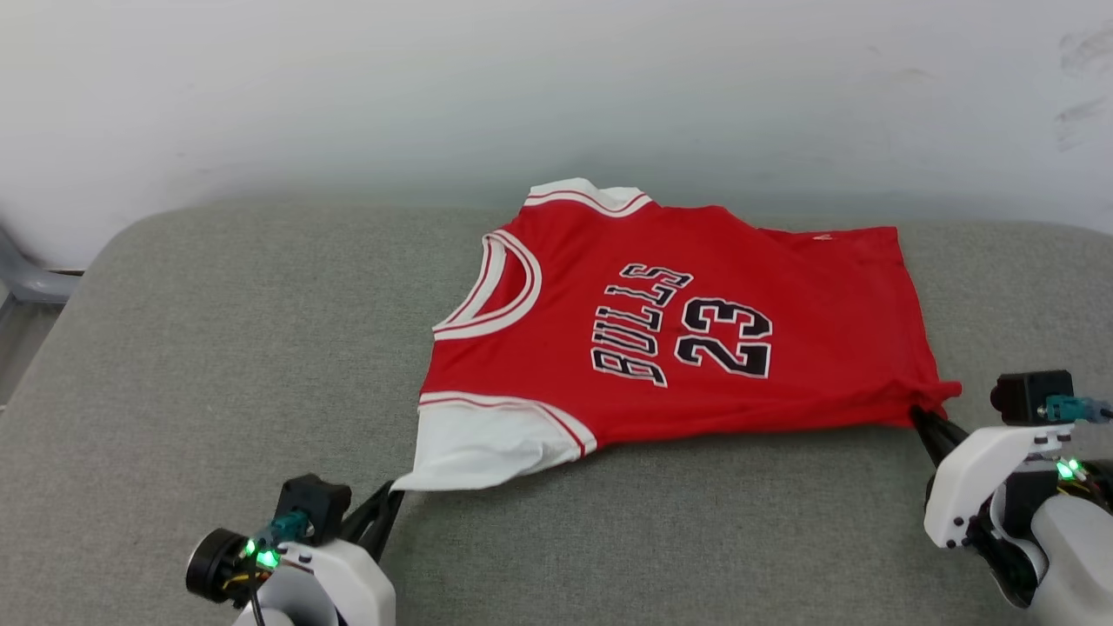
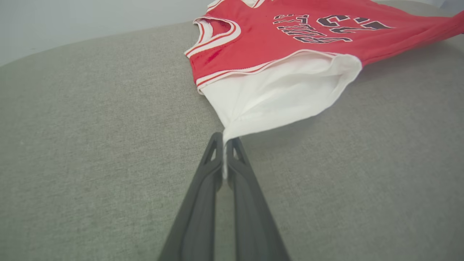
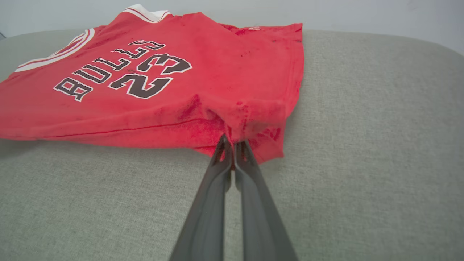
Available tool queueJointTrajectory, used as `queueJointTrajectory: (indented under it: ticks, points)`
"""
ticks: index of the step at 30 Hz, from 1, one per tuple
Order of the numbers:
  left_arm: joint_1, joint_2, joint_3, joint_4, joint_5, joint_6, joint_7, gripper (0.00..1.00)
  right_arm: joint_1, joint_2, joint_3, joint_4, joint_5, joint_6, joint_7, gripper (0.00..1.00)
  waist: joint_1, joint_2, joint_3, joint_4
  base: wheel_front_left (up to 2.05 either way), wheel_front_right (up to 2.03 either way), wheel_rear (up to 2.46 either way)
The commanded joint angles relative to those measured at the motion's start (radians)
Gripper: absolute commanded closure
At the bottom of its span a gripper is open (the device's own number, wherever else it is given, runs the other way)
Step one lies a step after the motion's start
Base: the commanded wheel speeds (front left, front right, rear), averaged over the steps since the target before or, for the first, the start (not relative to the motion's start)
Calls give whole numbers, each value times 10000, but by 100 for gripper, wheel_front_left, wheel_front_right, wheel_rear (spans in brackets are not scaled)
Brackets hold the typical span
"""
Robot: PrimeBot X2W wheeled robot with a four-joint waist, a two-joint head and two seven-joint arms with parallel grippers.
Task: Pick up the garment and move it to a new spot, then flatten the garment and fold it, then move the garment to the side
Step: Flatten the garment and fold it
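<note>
While stretched low and forward — left fingers (image 2: pixel 213 159) clamp garment (image 1: pixel 783 287) sleeve, right fingers (image 3: pixel 222 154) clamp hem corner

Garment (image 1: pixel 696 330) on cushion (image 1: pixel 217 348), between left hand (image 1: pixel 396 495) and right hand (image 1: pixel 918 416)

Grey fabric counter (image 1: pixel 217 348) with rounded corners is lying flat; white wall (image 1: pixel 348 87) is rising behind the counter; grey bar (image 1: pixel 26 283) is showing left of it.

Soft, even, bright light falls from above, without glare. A faint shadow lies under the raised edge of the garment (image 3: pixel 217 72). The wrist views curve at the edges and blur near the bottom; the head view is sharp
</note>
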Motion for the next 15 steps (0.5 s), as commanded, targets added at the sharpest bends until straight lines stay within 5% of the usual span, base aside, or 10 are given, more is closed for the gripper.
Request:
queueJointTrajectory:
  ticks: [1, 15]
  points:
    - [189, 98, -25, -148, -34, 40, 93, 100, 180, -106, 33, -87, 93, -17, 23, 100, 4, 0, -114, 92, 0, 0, 0]
    - [3018, 1466, -949, -3818, -830, -245, 2805, 100, 2371, -1253, 44, -1439, 1823, -17, 696, 100, 4, 0, -572, 429, 0, 0, 0]
